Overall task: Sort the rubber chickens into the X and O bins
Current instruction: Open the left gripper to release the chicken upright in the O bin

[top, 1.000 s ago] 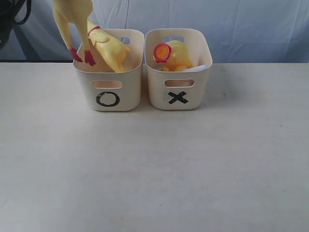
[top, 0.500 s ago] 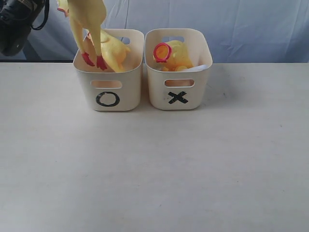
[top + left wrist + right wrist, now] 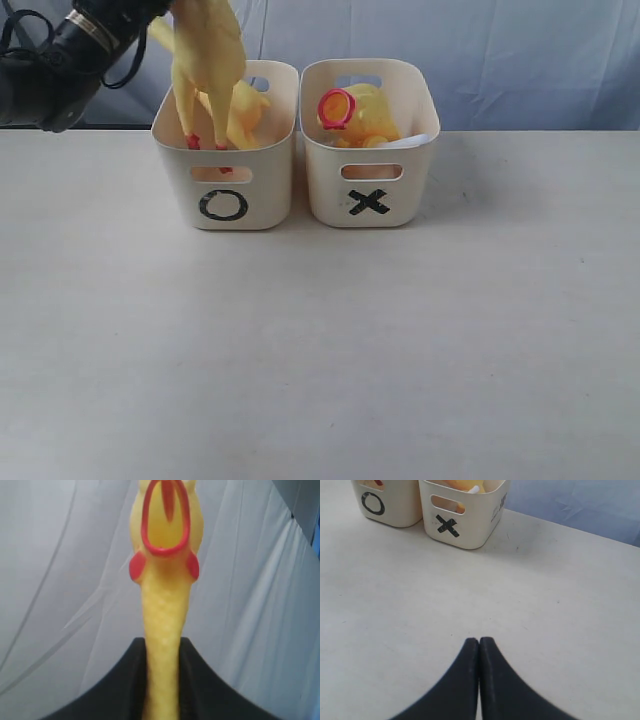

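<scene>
My left gripper (image 3: 162, 647) is shut on the neck of a yellow rubber chicken (image 3: 164, 570), whose open red beak faces the left wrist camera. In the exterior view this chicken (image 3: 208, 60) hangs feet down, and its red feet (image 3: 193, 142) dip inside the O bin (image 3: 225, 205). A second chicken (image 3: 247, 108) lies in that bin. The X bin (image 3: 370, 200) beside it holds another chicken (image 3: 362, 112) with a red ring mouth. My right gripper (image 3: 479, 642) is shut and empty over bare table, in front of the X bin (image 3: 465, 527).
The left arm (image 3: 70, 60), black with cables, reaches in from the top left. A pale cloth backdrop (image 3: 500, 50) hangs behind the bins. A white scrap (image 3: 412, 141) shows in the X bin. The light table (image 3: 330, 350) stretches in front of both bins.
The left arm has moved right and down with the held chicken. Its feet went from the O bin's left rim to inside the bin.
</scene>
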Tool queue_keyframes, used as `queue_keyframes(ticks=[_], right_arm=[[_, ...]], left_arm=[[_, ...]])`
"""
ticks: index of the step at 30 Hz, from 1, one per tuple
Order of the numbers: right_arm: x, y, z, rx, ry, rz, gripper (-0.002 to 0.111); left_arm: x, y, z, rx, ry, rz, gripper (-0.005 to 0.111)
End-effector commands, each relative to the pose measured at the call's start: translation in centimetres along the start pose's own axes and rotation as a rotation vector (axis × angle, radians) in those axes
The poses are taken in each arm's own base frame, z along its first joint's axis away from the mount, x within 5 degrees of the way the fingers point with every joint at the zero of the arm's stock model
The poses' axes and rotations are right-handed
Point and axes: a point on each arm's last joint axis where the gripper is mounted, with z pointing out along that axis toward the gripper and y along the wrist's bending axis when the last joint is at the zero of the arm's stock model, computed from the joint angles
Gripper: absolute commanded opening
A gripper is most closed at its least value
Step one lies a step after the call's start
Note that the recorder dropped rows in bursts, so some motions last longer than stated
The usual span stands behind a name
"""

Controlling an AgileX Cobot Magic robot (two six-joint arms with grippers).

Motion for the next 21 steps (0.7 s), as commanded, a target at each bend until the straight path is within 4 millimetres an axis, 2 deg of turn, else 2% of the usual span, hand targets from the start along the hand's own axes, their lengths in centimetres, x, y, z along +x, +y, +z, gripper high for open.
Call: queue_keyframes(ticks=[1, 7, 16, 21], right_arm=[[0.0, 0.0, 0.1, 0.0, -0.006, -0.007, 0.0], [0.0, 0.0, 0.1, 0.0, -0.006, -0.007, 0.0], [0.0, 0.0, 0.1, 0.0, -0.006, -0.007, 0.0], [0.0, 0.0, 0.1, 0.0, -0.008, -0.007, 0.0]], left_arm=[[1.7, -1.0, 0.9, 0.018, 0.049, 0.041, 0.0], [3.4, -1.2, 1.3, -0.043, 0.165, 0.064, 0.0], [3.9, -0.7, 1.3, -0.105, 0.215, 0.067, 0.0], [4.0, -0.6, 1.2, -0.117, 0.225, 0.068, 0.013]])
